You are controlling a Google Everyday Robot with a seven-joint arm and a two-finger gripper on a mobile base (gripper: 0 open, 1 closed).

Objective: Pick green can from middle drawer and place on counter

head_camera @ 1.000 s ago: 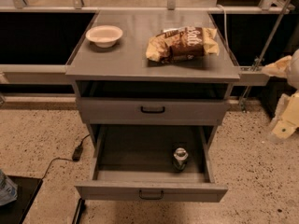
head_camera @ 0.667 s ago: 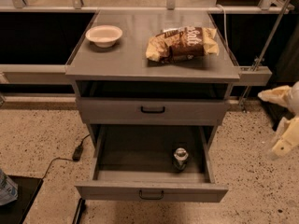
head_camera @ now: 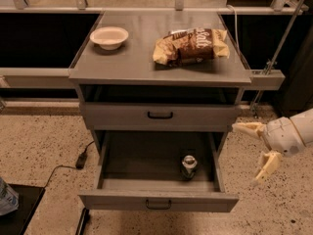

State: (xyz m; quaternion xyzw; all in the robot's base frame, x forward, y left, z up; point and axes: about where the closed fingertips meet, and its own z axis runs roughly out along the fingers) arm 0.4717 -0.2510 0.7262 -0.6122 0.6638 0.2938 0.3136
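One green can (head_camera: 189,165) stands, seemingly upright, in the middle drawer (head_camera: 159,202); the tool (head_camera: 255,148) hangs wide, empty, off the right edge of the worktop (head_camera: 142,65).

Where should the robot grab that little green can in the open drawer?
Probably its round sides near the top, from above: the green can stands upright inside the middle drawer, whose walls hinder a sideways reach. The gripper hangs right of the drawer, jaws apart.

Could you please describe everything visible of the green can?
The green can is small, with a shiny silver top and dark greenish body. It stands upright inside the open middle drawer, right of centre near the front, touching only the drawer floor. The gripper hangs open outside, to the drawer's right.
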